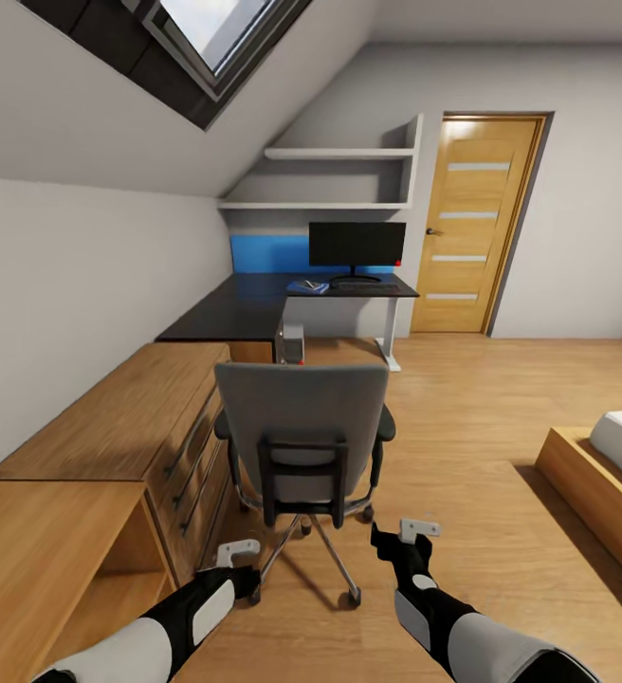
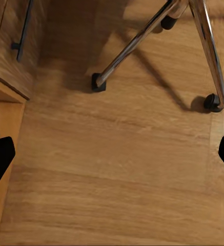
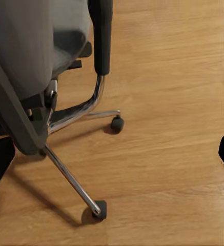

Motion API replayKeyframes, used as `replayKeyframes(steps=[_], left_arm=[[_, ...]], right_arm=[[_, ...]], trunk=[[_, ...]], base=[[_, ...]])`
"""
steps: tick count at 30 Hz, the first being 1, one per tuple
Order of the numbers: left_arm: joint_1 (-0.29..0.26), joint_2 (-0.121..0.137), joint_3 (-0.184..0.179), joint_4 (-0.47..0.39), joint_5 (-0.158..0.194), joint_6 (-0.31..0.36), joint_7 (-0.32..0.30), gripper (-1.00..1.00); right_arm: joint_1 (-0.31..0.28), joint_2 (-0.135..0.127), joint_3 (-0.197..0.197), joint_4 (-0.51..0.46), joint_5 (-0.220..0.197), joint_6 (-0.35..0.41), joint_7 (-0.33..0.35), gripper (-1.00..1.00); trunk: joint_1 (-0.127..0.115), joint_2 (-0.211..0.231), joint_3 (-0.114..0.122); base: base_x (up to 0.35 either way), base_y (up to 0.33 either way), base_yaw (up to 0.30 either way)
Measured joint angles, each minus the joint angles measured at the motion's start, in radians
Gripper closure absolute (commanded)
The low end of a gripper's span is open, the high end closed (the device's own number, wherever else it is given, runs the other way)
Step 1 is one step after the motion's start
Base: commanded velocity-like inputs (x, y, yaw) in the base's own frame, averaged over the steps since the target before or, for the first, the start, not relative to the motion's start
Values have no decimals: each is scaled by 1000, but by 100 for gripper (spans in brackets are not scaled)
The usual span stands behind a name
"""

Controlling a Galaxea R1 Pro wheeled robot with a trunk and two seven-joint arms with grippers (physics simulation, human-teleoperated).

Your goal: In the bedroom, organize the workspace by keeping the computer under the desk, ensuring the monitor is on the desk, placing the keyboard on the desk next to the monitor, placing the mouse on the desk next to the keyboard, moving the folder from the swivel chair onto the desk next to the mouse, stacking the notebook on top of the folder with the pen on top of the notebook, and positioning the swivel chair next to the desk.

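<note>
The swivel chair stands in the middle of the floor with its grey back toward me, and its chrome base and casters are close below my hands. My left gripper hangs open just left of the base; my right gripper hangs open just right of it. Neither holds anything. Beyond the chair is the black desk, with the monitor and the keyboard on it. Left of the keyboard lies a flat blue folder with something small on top. The computer stands under the desk.
A low light-wood cabinet with drawers runs along the left wall beside the chair. A bed sits at the right. The wooden door is at the far wall, with shelves and a blue wall panel above the desk.
</note>
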Motion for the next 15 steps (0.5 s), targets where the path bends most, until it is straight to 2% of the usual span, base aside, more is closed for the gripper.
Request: replayKeyframes(steps=[3, 6, 11, 15], left_arm=[[-33, -2, 2, -14, 2, 54, -1, -100], [-41, -3, 2, 9, 1, 58, -2, -100], [-44, -2, 4, 20, 1, 33, -2, -100], [-45, -5, 4, 28, 3, -44, -1, -100]], right_arm=[[0, 1, 0, 4, 0, -5, 0, -100], [0, 0, 0, 5, 0, -5, 0, -100], [0, 1, 1, 6, -1, 0, 0, -100], [0, 15, 3, 29, 2, 2, -1, -100]], trunk=[[12, -21, -10], [23, -42, -19], [42, -77, -35], [58, -105, -47]], base=[[0, 0, 0], [0, 0, 0], [0, 0, 0], [0, 0, 0]])
